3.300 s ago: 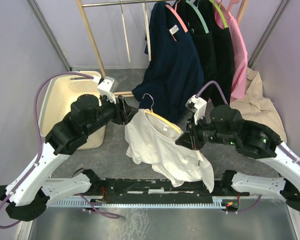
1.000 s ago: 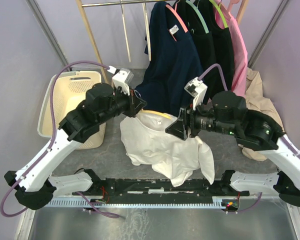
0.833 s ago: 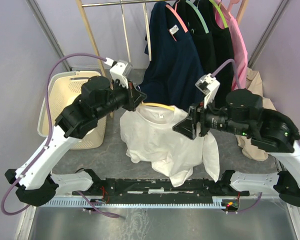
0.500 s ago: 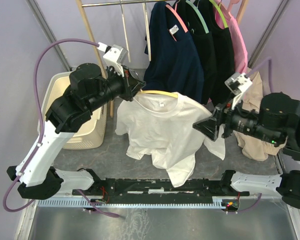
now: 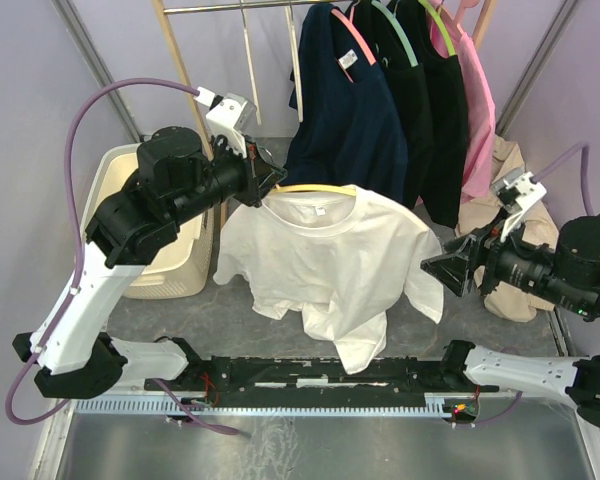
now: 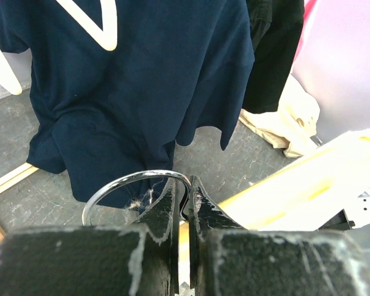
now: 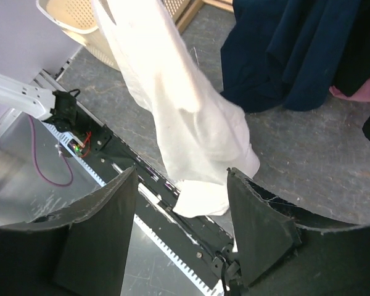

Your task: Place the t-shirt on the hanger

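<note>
Okay, t-shirt (image 5: 325, 265) is on the hanger (image 5: 315, 187): the yellow bar runs through the neck and both shoulders drape over it. The body hangs down mid-frame in the top view, hem bunched and uneven at its 6 o'clock. You've got the left fingers (image 5: 263, 180) at the shirt's 11 o'clock, pinching the hanger's silver hook (image 6: 132, 183) at its base. The left wrist view shows them pressed tight together, with the wire loop curving off toward 9 o'clock. The shirt hangs in the air above the tabletop (image 5: 190, 320). Your right fingers (image 5: 442, 272) sit at the shirt's 3 o'clock, just beside the sleeve, spread wide with nothing between them. Can't tell from the top view whether they brush the sleeve. The right wrist view has the shirt as a narrow white drape beyond them. Navy shirt (image 5: 345, 120) hangs behind at 12 o'clock on the rack (image 5: 240, 8). Cream basket (image 5: 175, 270) at 9 o'clock, beige garment (image 5: 510, 200) at 2 o'clock.
</note>
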Robot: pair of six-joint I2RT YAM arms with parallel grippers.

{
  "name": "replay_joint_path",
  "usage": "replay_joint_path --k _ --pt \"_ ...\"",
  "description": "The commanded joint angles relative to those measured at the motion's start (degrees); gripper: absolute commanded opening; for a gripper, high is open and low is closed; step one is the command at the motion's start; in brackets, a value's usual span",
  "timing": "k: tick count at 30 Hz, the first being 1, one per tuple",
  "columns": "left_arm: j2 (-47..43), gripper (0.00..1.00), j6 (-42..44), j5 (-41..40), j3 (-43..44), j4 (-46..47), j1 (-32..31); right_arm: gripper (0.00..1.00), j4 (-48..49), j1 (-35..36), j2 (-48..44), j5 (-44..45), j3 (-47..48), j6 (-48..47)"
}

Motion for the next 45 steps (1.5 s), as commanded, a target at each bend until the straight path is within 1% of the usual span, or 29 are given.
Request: replay_joint_path --k 1,5,8,13,16,24,29,32,37,39,45 --pt "-1.72 0.03 1.43 0.23 0.99 4.25 -0.2 0.66 0.33 0.26 -0.81 1.29 -3.03 0.93" --pt "-1.81 0.03 1.56 0.35 0.9 4.37 -0.19 0.61 -0.05 0.25 -1.52 3.87 -4.5 0.74" --pt "-2.13 0.03 1.82 0.57 0.83 4.25 -0.24 0.61 -0.77 0.26 -2.26 8.07 -4.68 0.61" --pt "-2.99 0.03 2.29 1.75 0.01 4.37 -0.22 0.7 0.55 0.21 -5.04 17.4 -6.07 -0.48" --pt "-4.13 0.03 2.57 3.87 -1.54 5.05 -0.24 0.72 1.73 0.2 -5.24 19.67 -7.51 -1.3" --pt "-7.37 0.03 2.93 10.1 -4.88 6.09 -0.2 0.69 5.99 0.22 -3.6 18.93 -12.37 -3.41" --pt "-9.23 0.03 3.19 12.87 -5.4 5.68 -0.23 0.68 7.69 0.27 -2.48 15.86 -12.64 -5.08" --pt "-10.1 0.03 3.32 13.44 -5.4 4.97 -0.19 0.68 7.32 0.2 -2.46 12.28 -11.93 -6.12" --pt "-10.59 0.03 3.63 13.3 -4.76 3.64 -0.19 0.72 4.78 0.2 -3.04 3.21 -11.09 -7.27" --pt "-10.62 0.03 3.63 13.65 -4.66 3.64 -0.19 0.74 4.36 0.25 -3.23 1.14 -11.45 -7.67" --pt "-10.41 0.03 3.54 14.66 -4.48 3.76 -0.17 0.75 6.4 0.19 -3.16 3.4 -14.49 -8.67"
